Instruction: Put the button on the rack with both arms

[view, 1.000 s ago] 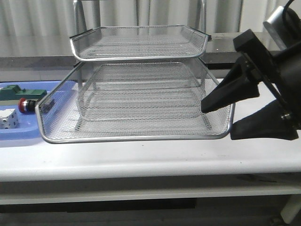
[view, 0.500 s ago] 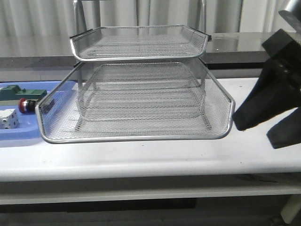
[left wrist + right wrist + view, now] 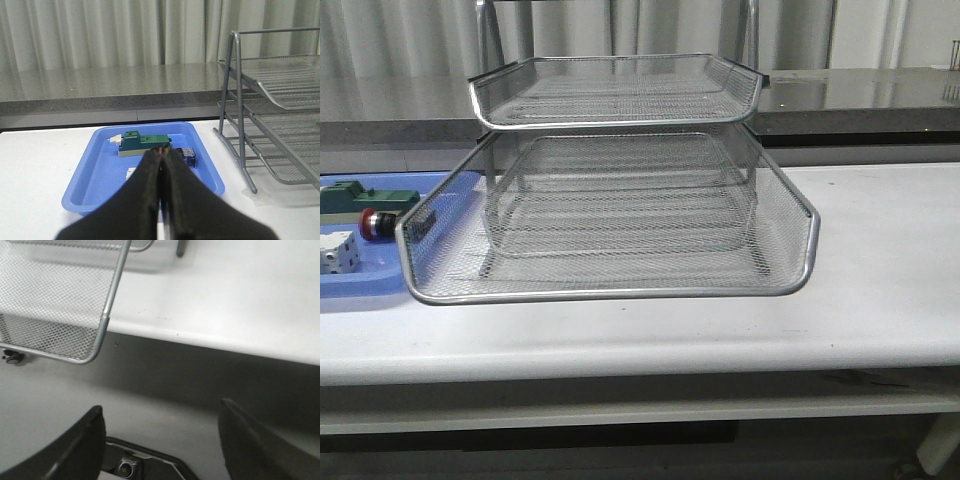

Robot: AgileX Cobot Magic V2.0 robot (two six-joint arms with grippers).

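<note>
From my station, the small red-capped push-button lies on its side in the flat blue plastic tray, left of the two-tier silver wire-mesh rack on the white tabletop. Its long axis runs roughly left-right in the front view, the red head toward the tray's left end; a green block sits just behind it and a white cube-like part just in front. My left pincer is pressed together, its tips aimed at the tray, which I judge is lined up for the pick. My right pincer is spread wide, empty, off the tabletop's front edge beside the rack's corner, and on the move.
</note>
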